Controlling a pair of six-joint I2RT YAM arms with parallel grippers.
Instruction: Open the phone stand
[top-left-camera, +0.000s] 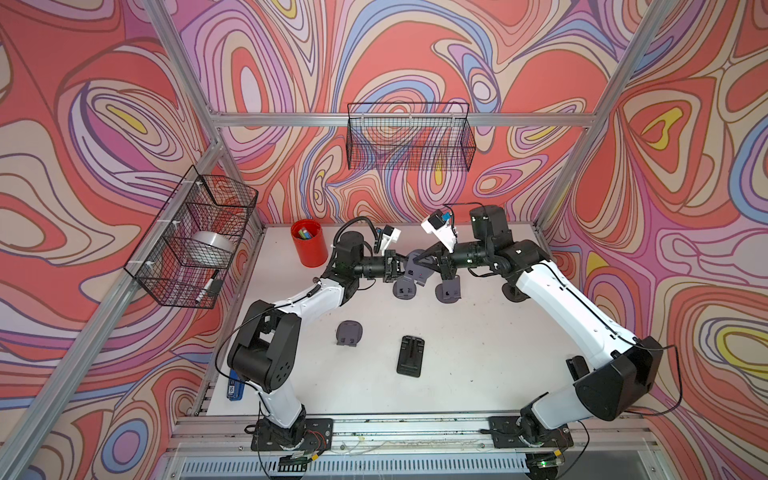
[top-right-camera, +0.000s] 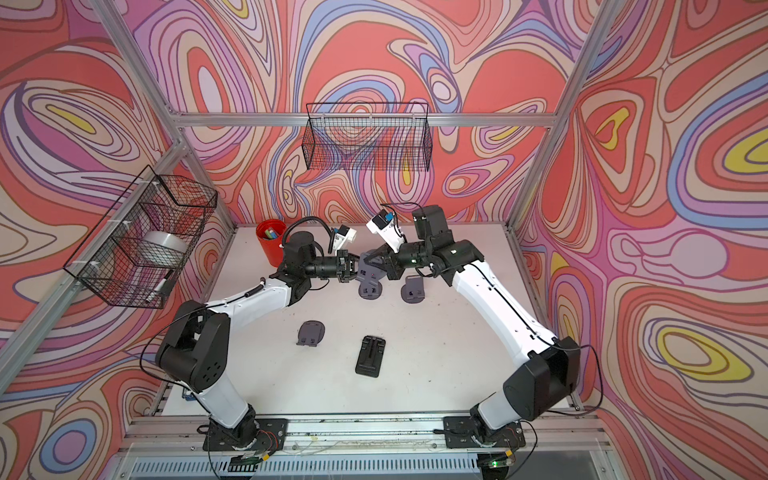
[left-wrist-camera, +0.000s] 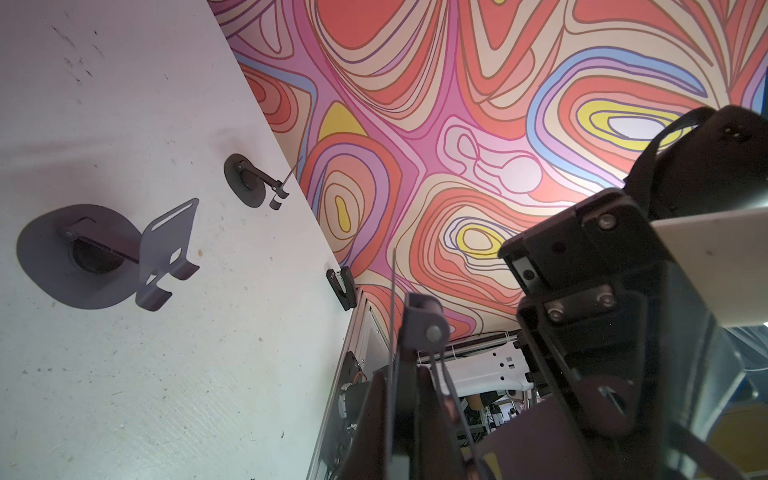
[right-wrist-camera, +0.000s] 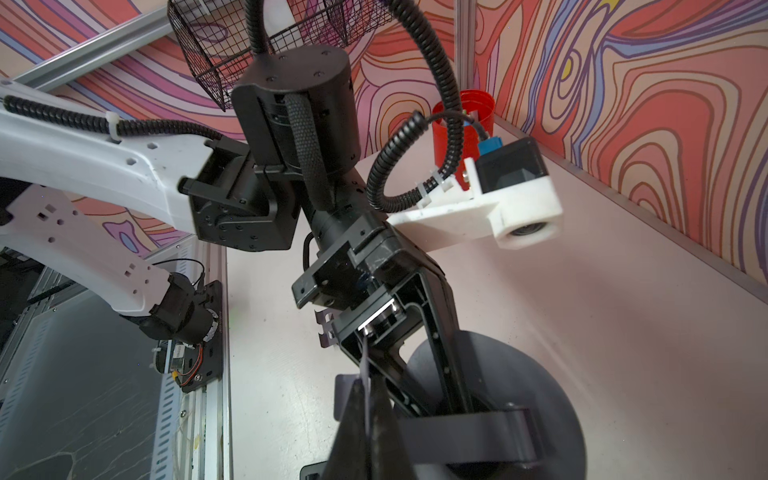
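Since its hinge presumably must be worked from two sides, the phone stand (top-left-camera: 417, 275) is held above the far middle of the table (top-left-camera: 465, 357) (off the surface), clamped tight by the left gripper (top-left-camera: 400, 269) and the right gripper (top-left-camera: 420, 262) alike.

Robot lab test cell: white desk (top-left-camera: 457, 353) boxed in by alu-profile frame (top-left-camera: 291, 119) w/ swirl-print wall panels (top-left-camera: 104, 104), left arm (top-left-camera: 299, 297) & right arm (top-left-camera: 561, 299) bolted to a rail (top-left-camera: 415, 428) at desk's front edge, wire baskets (top-left-camera: 409, 137) hung on frame.
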